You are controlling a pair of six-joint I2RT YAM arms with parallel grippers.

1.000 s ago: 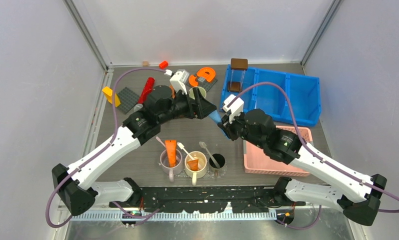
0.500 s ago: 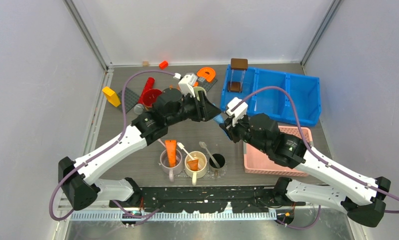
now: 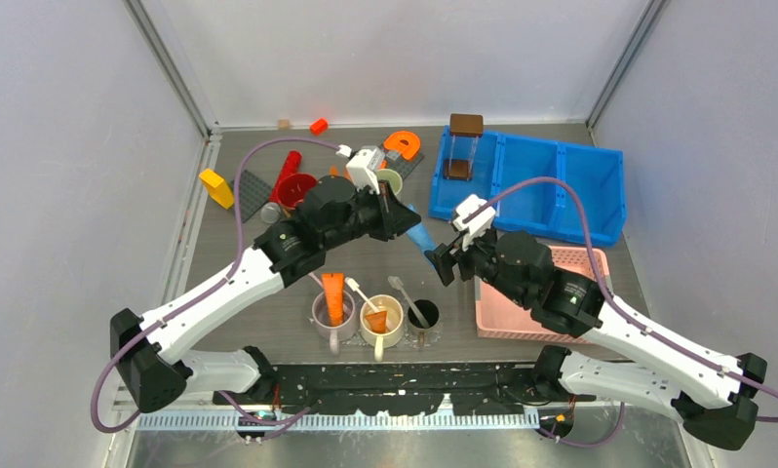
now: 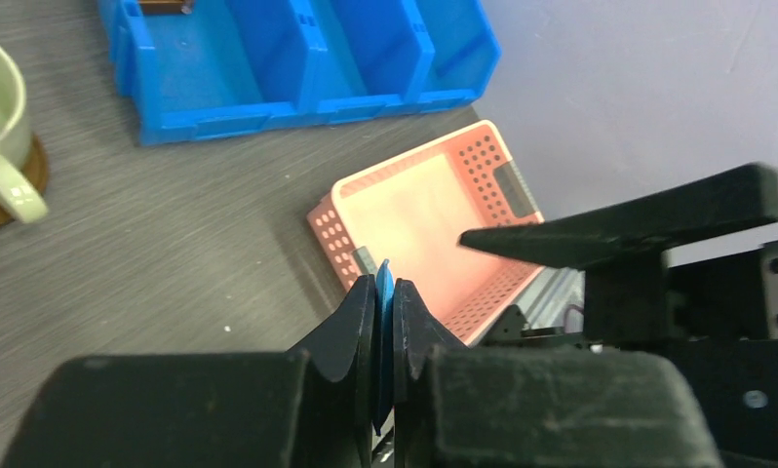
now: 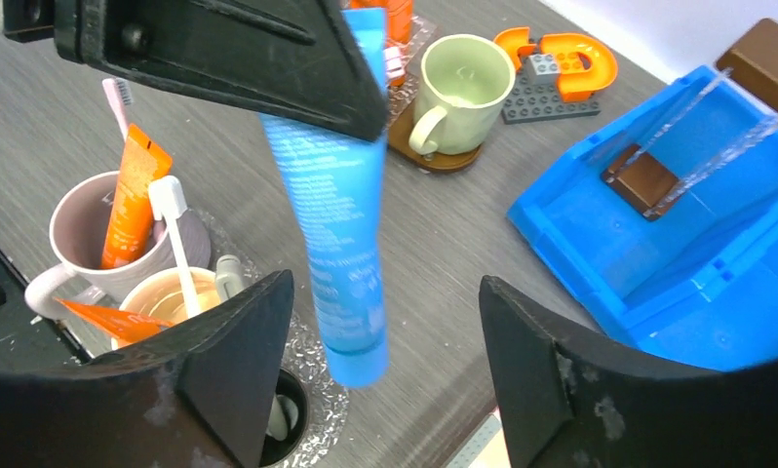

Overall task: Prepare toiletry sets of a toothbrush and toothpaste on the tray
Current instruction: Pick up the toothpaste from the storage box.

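A blue tube hangs cap-down above the table's middle, and my left gripper is shut on its flat upper end. My right gripper stands open around the tube's lower end, its fingers apart from it. Orange toothpaste tubes stand in a greyish-pink mug and a cream mug near the front. A white toothbrush leans in the cream mug and a pale pink one in the greyish-pink mug. The pink perforated tray lies at the right, partly under my right arm.
A black cup with a grey brush stands right of the mugs. A blue divided bin holding a brown-topped box fills the back right. A green mug, red cup, orange block and yellow block crowd the back left.
My left gripper has closed on the blue tube's flat end. My right gripper has opened, let go of the tube and drawn back a little to the right.
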